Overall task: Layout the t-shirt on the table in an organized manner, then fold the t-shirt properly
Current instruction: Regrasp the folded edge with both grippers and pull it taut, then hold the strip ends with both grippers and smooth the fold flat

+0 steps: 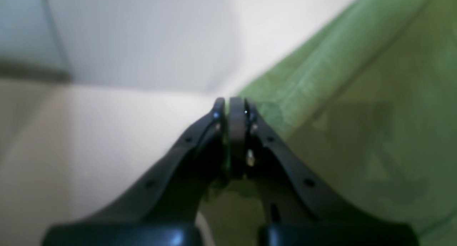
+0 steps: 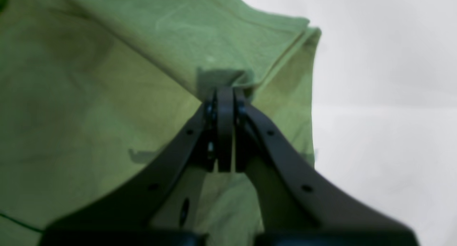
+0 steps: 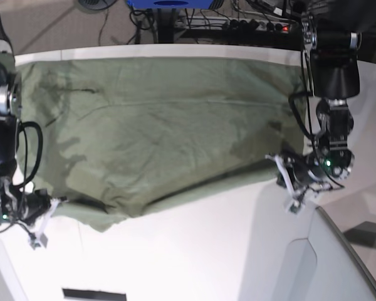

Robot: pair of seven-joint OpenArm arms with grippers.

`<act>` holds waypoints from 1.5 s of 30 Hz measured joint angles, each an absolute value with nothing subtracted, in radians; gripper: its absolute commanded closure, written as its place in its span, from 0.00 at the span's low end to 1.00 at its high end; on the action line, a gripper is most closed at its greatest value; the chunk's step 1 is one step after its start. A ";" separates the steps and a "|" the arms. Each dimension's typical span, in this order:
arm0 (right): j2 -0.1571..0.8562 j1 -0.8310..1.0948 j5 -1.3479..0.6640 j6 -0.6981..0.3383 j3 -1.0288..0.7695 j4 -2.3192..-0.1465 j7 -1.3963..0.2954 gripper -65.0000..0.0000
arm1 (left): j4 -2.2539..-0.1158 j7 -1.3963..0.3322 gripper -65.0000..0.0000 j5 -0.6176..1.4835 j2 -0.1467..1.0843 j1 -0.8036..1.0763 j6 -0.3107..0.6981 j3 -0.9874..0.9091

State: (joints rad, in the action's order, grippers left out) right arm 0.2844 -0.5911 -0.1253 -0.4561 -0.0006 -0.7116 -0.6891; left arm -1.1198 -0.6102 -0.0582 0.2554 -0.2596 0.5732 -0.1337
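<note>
jaws on both sides are clenched on cloth: the right gripper [image 2: 225, 96] pinches a folded edge of the t-shirt [image 3: 156, 125], and the left gripper [image 1: 235, 106] nips the opposite edge. between them the shirt hangs stretched wide over the table [image 3: 207, 251], soft, wrinkled olive-green cotton with a sagging lower hem. the tabletop is smooth and white. no containers show.

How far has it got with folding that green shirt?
Early on. The t-shirt already lies spread wide across the table, though wrinkled. In hand: the left gripper and right gripper are each shut on an edge of the cloth, at opposite ends of the near side. No finished fold shows yet, so all the folding is left.
</note>
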 measured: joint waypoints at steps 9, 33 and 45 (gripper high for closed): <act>0.277 -0.453 -0.126 -0.460 -0.094 -0.912 -0.815 1.00 | -1.119 -0.549 1.00 -0.049 0.280 -0.184 0.577 -0.130; 0.224 -0.231 -0.124 -0.460 -0.249 -1.282 -1.013 1.00 | -1.245 -0.554 1.00 -0.052 0.316 -0.124 0.577 -0.078; 0.153 -0.109 -0.120 -0.456 -0.329 -1.451 -1.053 1.00 | -1.267 -0.556 1.00 -0.049 0.318 -0.079 0.576 -0.079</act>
State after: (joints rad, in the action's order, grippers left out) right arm 0.1528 -0.1085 -0.1196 -0.4557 -0.3294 -1.4513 -1.0531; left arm -1.2675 -0.5560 -0.0490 0.3176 -0.0792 0.5762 -0.0788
